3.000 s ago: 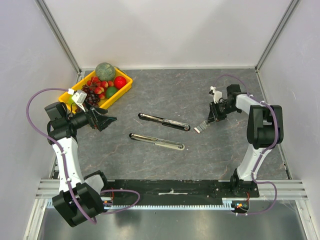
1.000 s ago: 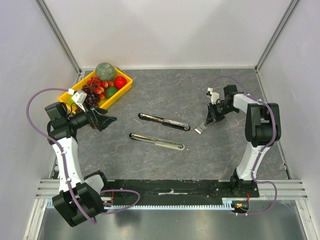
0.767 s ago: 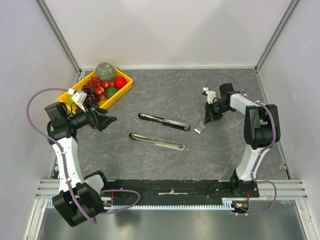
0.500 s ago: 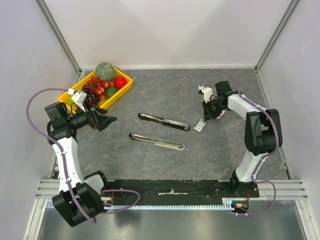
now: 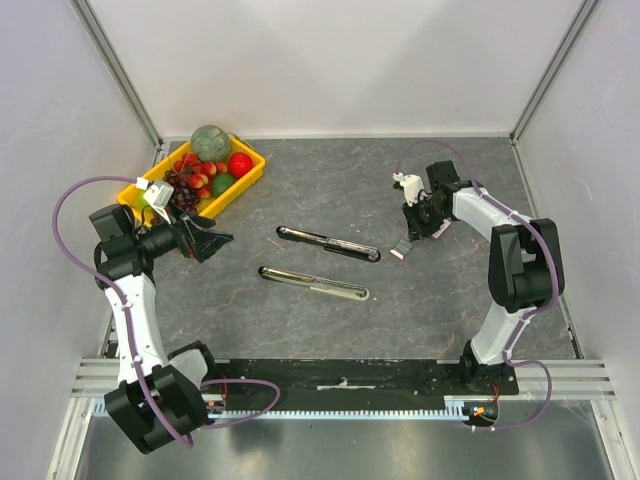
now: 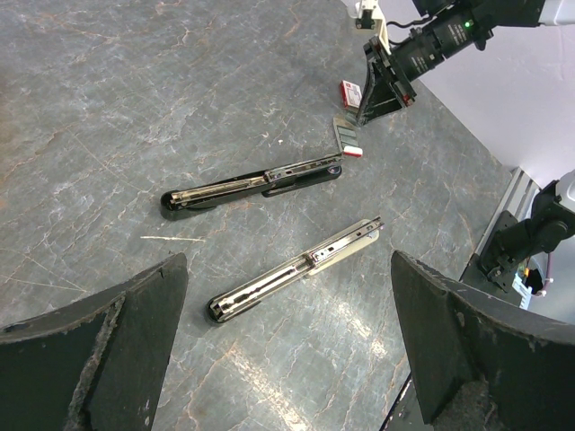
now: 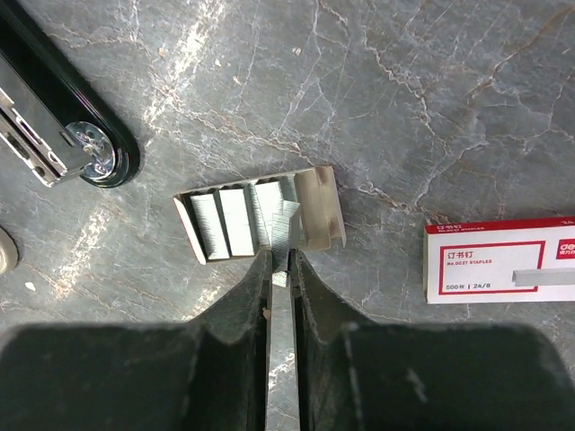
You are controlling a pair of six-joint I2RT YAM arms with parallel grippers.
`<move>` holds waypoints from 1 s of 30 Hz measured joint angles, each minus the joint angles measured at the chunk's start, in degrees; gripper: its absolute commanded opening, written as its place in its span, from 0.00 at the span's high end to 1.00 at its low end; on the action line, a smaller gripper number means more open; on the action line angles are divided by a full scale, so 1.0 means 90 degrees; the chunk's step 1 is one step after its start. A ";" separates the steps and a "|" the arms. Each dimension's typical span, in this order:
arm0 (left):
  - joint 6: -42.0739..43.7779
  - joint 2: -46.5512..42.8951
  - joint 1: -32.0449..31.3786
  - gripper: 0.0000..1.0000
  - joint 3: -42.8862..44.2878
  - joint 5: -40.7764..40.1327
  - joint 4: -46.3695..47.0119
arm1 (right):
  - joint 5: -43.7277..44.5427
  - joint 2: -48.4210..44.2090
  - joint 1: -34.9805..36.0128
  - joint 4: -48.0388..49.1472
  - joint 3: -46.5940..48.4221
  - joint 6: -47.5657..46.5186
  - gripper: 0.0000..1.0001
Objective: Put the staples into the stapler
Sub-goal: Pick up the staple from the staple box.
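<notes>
Grey metal staple strip (image 7: 279, 341) seemed pinched between the right gripper's (image 7: 279, 258) clamped fingers over the small grey tray (image 7: 329, 205); left gripper (image 6: 287, 314) idled, spread wide; letting it go at the tray came next

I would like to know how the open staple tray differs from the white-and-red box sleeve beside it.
The staple tray is greyish card, open on top, with staples showing inside; the box sleeve is white with a red border and print, showing nothing inside. The staple tray lies at the tips of the right gripper; the box sleeve lies apart from it. Both lie flat on the table.
</notes>
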 measured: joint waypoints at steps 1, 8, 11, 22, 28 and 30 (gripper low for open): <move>0.0000 0.0000 0.0000 0.01 0.0000 0.0000 0.0000 | -0.0002 0.0022 0.0000 -0.0010 0.0000 0.0000 0.83; 0.0000 0.0000 0.0000 0.01 0.0000 0.0000 0.0000 | 0.0316 -0.0199 0.0005 -0.0053 -0.0010 -0.0177 0.83; 0.0000 0.0000 0.0000 0.01 0.0000 0.0000 0.0000 | 0.0619 -0.0605 0.0005 -0.0056 -0.0146 -0.0437 0.83; 0.0000 0.0000 0.0000 0.01 0.0000 0.0010 0.0000 | 0.2268 -0.2450 0.0180 0.0046 -0.2033 -0.1615 0.82; 0.0000 -0.0022 0.0000 0.01 0.0000 0.0010 0.0000 | 0.3303 -0.2654 0.0483 0.0391 -0.3062 -0.2062 0.81; 0.0000 -0.0036 0.0000 0.01 0.0000 0.0010 0.0000 | 0.3640 -0.2701 0.0651 0.0554 -0.3286 -0.2157 0.81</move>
